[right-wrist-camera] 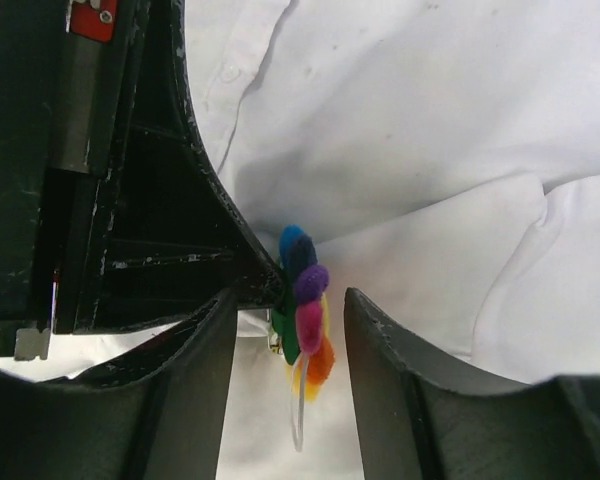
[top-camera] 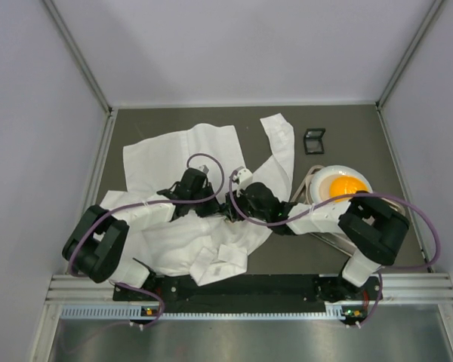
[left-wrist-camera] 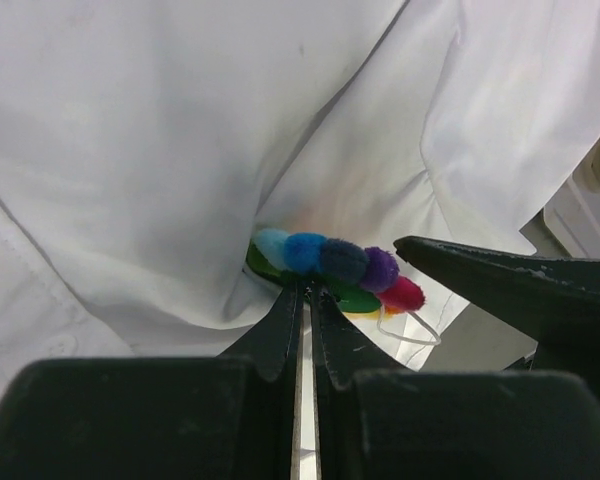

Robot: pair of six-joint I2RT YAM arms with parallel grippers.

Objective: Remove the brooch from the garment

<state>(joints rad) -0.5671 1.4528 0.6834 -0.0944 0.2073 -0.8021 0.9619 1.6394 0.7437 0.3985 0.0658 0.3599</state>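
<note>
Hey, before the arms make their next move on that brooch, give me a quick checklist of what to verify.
1. Left end effector shut on the edge of the brooch: ok.
2. Right end effector open, a finger on each side of the brooch: ok.
3. Brooch free of the white shirt: not ok, it sits against the cloth.
4. Pin clasp undone: cannot tell, hidden.

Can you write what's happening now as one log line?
left tool: shut on brooch | right tool: open, straddling brooch | brooch: on white shirt, not off yet
</note>
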